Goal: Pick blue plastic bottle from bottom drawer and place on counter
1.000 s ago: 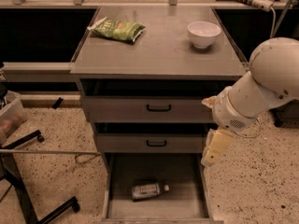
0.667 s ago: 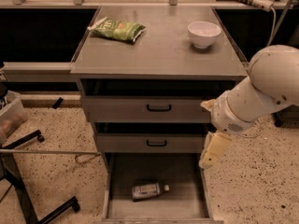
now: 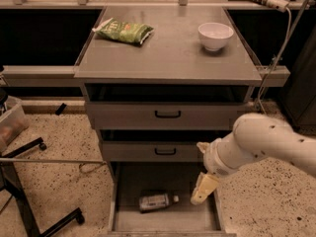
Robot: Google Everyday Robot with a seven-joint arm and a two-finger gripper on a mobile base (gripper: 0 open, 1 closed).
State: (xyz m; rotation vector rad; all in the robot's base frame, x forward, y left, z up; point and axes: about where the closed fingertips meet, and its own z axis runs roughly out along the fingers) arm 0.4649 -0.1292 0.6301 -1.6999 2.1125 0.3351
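The blue plastic bottle (image 3: 157, 201) lies on its side on the floor of the open bottom drawer (image 3: 143, 179), cap pointing right. My gripper (image 3: 203, 189) hangs on the white arm (image 3: 261, 144) over the drawer's right part, a short way right of the bottle's cap and apart from it. The counter (image 3: 168, 53) is the flat grey top of the cabinet, above and behind the gripper.
A green snack bag (image 3: 123, 32) and a white bowl (image 3: 215, 35) sit on the counter. Two shut drawers with black handles (image 3: 168, 114) are above the open one. A black stand base (image 3: 34, 216) and a plastic bin (image 3: 10, 122) are at left.
The arm has swung down and to the left, bringing the gripper from beside the cabinet's right edge to low over the open bottom drawer. The bottle has not moved.
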